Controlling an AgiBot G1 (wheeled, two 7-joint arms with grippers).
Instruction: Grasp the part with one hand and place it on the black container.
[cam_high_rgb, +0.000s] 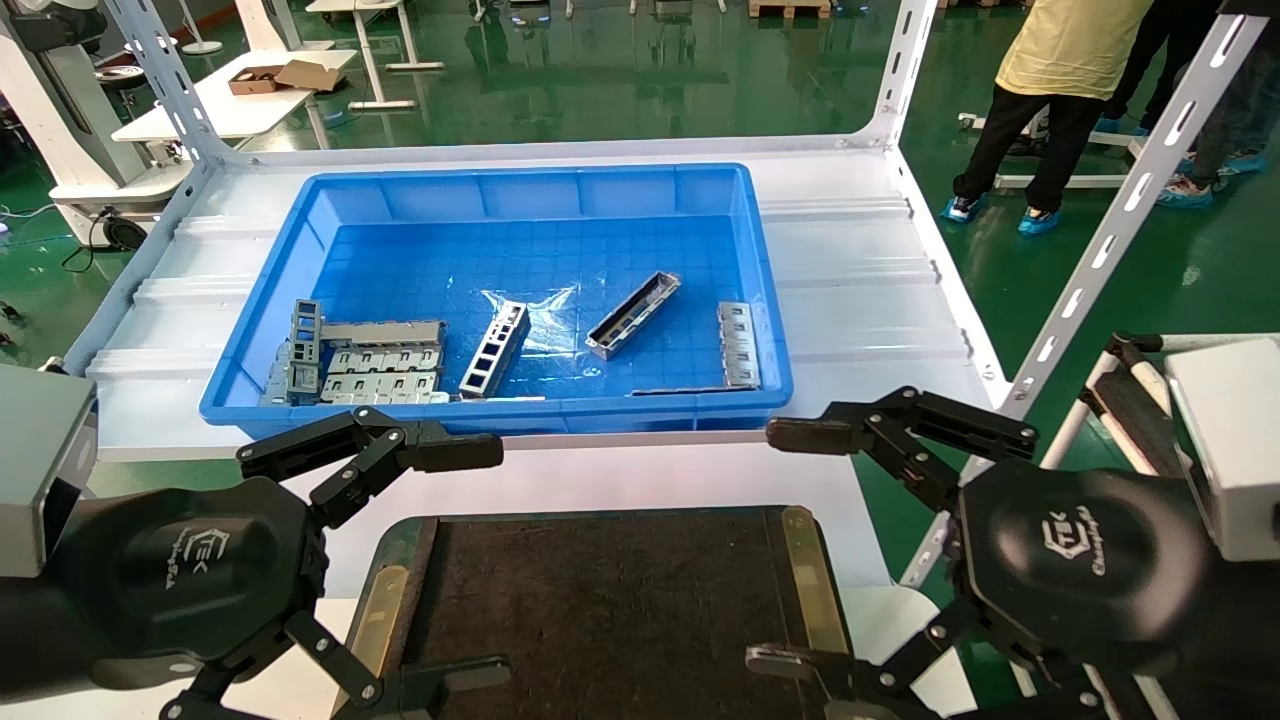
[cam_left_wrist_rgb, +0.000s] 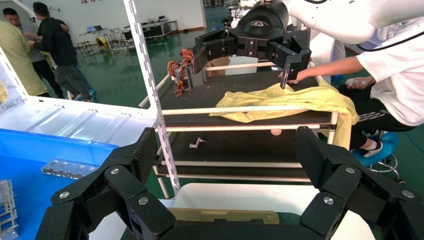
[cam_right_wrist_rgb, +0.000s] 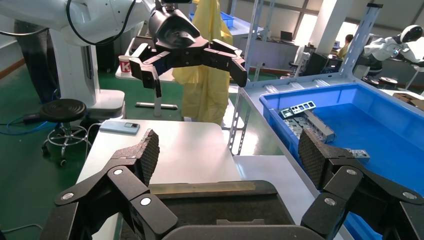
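A long grey metal channel-shaped part (cam_high_rgb: 633, 314) lies diagonally in the blue plastic bin (cam_high_rgb: 500, 190), apart from other pieces. It looks rigid, light and slick (grip across mid-length side walls). Both black pincers, left (cam_high_rgb: 440, 570) and right (cam_high_rgb: 800, 545), hover spread beside the black felt container (cam_high_rgb: 610, 600).

The bin (cam_high_rgb: 300, 240) sits on the shelf (cam_high_rgb: 870, 290), behind the black container (cam_high_rgb: 610, 610), which lies nearest the robot on the bench (cam_high_rgb: 620, 480). Inside the bin, the part (cam_high_rgb: 633, 314) lies slanted right of centre, with the ladder-like frame (cam_high_rgb: 495, 350) just to its left, a heap of flat plates (cam_high_rgb: 375, 365) in the near left corner and another plate (cam_high_rgb: 739, 343) against the right wall. The left pincer (cam_high_rgb: 440, 565) hangs at the container's left edge and the right pincer (cam_high_rgb: 800, 545) at its right edge, both short of the bin.
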